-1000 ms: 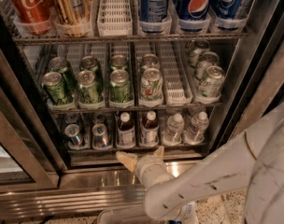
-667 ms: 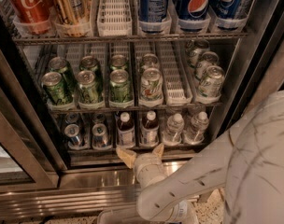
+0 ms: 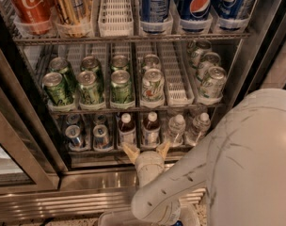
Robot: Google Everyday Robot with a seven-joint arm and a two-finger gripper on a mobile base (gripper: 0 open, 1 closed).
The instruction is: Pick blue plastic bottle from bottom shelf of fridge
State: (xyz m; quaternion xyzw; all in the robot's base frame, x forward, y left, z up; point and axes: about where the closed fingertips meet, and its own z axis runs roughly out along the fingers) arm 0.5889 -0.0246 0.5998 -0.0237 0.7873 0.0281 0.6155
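Observation:
The fridge [image 3: 35,126] stands open in front of me. On its bottom shelf [image 3: 133,150] stand two small dark-liquid bottles with white caps: the blue plastic bottle [image 3: 150,131] with a pale label, and a similar one [image 3: 126,131] to its left. Silver-blue cans [image 3: 75,136] sit at the left and clear water bottles [image 3: 175,130] at the right. My gripper [image 3: 146,149] is at the shelf's front edge, just below the right one of the two dark bottles. Its two tan fingertips [image 3: 131,152] are spread apart and hold nothing.
The shelf above holds green cans [image 3: 90,87] and a lighter can [image 3: 153,84]. The top shelf has red, gold and blue Pepsi cans [image 3: 194,4]. The steel base grille [image 3: 86,197] runs below. My white arm [image 3: 237,168] fills the lower right.
The gripper has moved forward and slightly right, closer to the bottom shelf's front. The arm now fills more of the lower right.

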